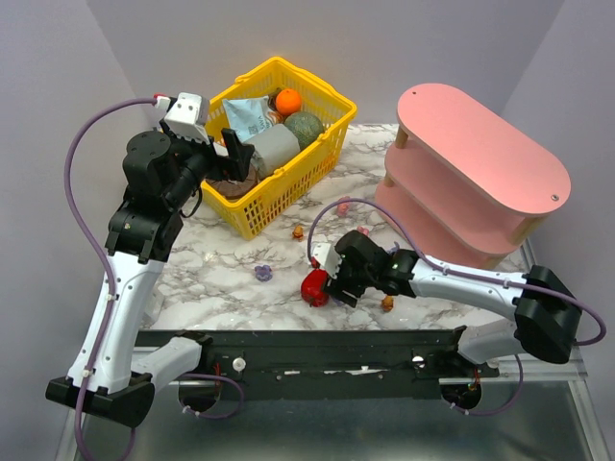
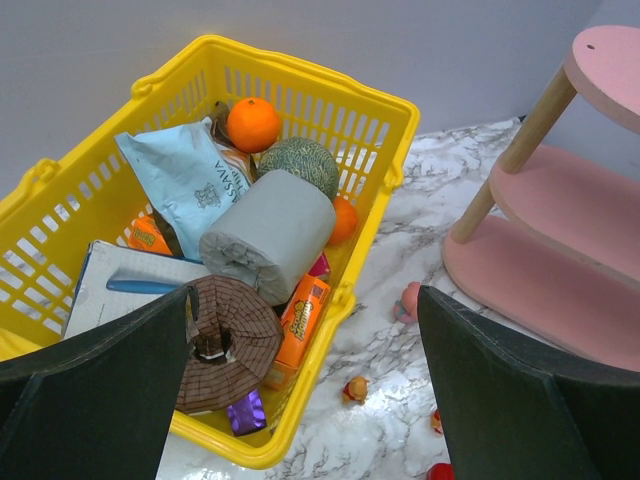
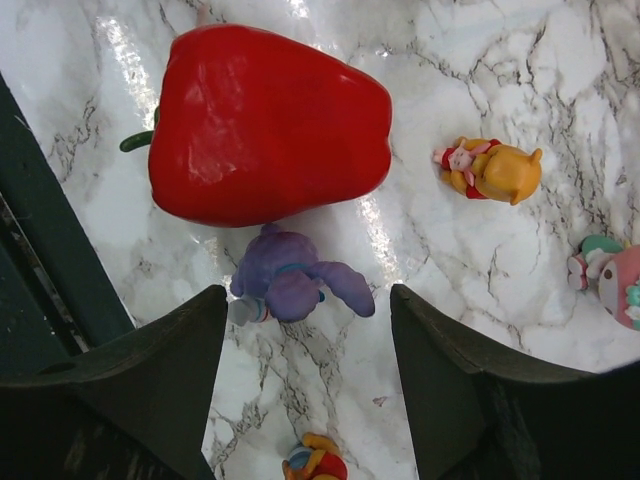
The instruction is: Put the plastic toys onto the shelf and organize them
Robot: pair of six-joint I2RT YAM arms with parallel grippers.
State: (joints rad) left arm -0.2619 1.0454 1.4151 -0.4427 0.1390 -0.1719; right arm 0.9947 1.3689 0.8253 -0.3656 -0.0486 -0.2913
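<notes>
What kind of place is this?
Probably a robot lab, not a home: two arms bolted to a marble table, plain grey walls close around, and a shelf, basket and toys laid out for practice.

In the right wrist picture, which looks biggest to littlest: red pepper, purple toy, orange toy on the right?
1. red pepper, by far
2. purple toy
3. orange toy, slightly smaller than the purple one

Overhead view and close, downward right-wrist view share the red pepper (image 1: 314, 287).
</notes>
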